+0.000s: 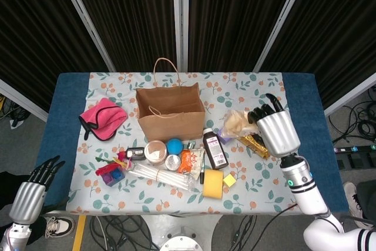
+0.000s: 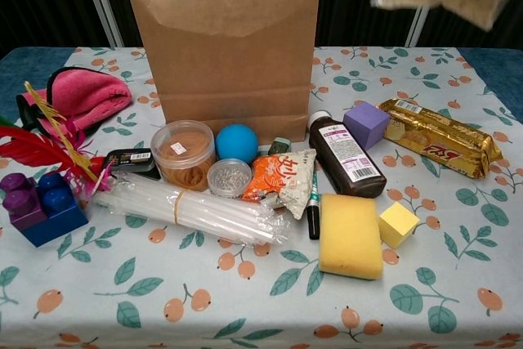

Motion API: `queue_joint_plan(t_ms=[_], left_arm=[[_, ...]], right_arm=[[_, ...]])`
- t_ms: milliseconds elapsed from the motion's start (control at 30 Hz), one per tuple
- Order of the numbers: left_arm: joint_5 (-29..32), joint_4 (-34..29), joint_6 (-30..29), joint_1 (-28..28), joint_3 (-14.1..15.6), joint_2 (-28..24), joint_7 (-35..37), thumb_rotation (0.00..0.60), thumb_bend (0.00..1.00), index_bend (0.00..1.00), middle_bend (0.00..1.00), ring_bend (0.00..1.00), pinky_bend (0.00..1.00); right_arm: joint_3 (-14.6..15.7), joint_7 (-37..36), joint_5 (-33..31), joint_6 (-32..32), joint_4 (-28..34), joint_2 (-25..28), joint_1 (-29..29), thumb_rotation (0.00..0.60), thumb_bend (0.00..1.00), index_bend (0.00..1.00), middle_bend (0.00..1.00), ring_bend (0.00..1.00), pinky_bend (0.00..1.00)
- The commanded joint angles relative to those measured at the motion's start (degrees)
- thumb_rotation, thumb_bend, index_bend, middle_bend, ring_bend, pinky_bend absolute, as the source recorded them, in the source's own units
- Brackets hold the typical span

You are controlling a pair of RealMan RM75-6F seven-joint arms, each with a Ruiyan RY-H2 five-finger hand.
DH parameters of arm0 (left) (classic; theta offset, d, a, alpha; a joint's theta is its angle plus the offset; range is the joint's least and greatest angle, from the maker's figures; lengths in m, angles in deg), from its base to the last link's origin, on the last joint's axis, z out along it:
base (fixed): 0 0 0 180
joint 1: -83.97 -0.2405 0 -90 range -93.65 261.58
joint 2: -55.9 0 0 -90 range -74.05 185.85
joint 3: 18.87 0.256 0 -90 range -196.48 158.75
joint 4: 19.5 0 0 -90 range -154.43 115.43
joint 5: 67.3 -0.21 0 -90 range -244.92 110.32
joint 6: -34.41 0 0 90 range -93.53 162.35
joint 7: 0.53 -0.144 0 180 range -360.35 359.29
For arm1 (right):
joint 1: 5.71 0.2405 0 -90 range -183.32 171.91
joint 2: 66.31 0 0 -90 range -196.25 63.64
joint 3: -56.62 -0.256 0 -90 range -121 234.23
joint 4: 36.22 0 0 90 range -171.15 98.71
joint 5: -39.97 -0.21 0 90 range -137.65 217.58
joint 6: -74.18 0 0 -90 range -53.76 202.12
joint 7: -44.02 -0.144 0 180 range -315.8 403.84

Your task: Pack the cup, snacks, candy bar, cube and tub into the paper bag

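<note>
Snack bag: gripped aloft by right hand, right of the paper bag; next, carry over its open mouth.

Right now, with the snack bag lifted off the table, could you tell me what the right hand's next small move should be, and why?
Probably carry it leftward toward the paper bag. The right hand holds the clear snack bag in the air, to the right of the open mouth and above the purple cube and gold candy bar, so it is not yet above the opening.
</note>
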Motion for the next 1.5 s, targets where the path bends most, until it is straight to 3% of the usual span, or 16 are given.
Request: queue_joint_plan(t_ms=[33, 267, 633, 800, 1000, 1167, 1267, 1500], left_arm=[[0.05, -0.04, 0.04, 0.02, -0.03, 0.01, 0.09, 0.600, 0.16, 0.18, 0.18, 0.13, 0.20], [0.06, -0.09, 0.16, 0.10, -0.01, -0.01, 0.26, 0.600, 0.16, 0.18, 0.18, 0.13, 0.20], [0.45, -0.13, 0.42, 0.13, -0.16, -0.02, 0.45, 0.600, 0.16, 0.18, 0.18, 0.13, 0.20], [0.35, -0.08, 0.27, 0.10, -0.08, -0.08, 1.01, 0.600, 0.16, 0.18, 0.18, 0.13, 0.20], [0.14, -0.08, 0.09, 0.11, 0.00, -0.10, 1.40, 0.600, 0.16, 0.18, 0.18, 0.13, 0.20], [0.17, -0.08, 0.16, 0.14, 0.00, -0.07, 1.53, 0.600, 0.16, 0.18, 0.18, 0.13, 0.20], [0.08, 0.01, 0.16, 0.13, 0.07, -0.05, 1.37, 0.600, 0.16, 0.18, 0.18, 0.12, 0.20], [0.16, 0.03, 0.29, 0.16, 0.05, 0.00, 1.22, 0.600, 0.16, 0.18, 0.18, 0.13, 0.20]], right_arm=[[-5.90, 6.03, -5.62, -1.65, 3.46, 0.38, 5.70, 0.600, 0.25, 0.69, 0.57, 0.45, 0.20], [-10.72, 15.19, -14.25, -3.58, -0.41, -7.82, 15.97, 0.600, 0.25, 0.69, 0.57, 0.45, 0.20], [-13.01, 21.35, -20.73, -6.39, -16.62, -23.60, 31.83, 0.600, 0.25, 0.69, 0.56, 0.45, 0.20], [-12.00, 22.33, -22.36, -5.85, -21.87, -27.93, 34.91, 0.600, 0.25, 0.69, 0.56, 0.45, 0.20], [-10.43, 22.28, -23.76, -5.26, -24.44, -29.62, 35.34, 0.600, 0.21, 0.64, 0.52, 0.41, 0.19], [-9.81, 23.75, -27.87, -6.75, -22.44, -27.97, 35.00, 0.600, 0.05, 0.38, 0.35, 0.22, 0.07], [-9.69, 23.39, -28.17, -6.18, -21.62, -27.17, 34.83, 0.600, 0.02, 0.27, 0.27, 0.15, 0.02], [-9.44, 20.36, -25.32, -3.28, -19.00, -24.76, 33.43, 0.600, 0.03, 0.22, 0.25, 0.13, 0.02]])
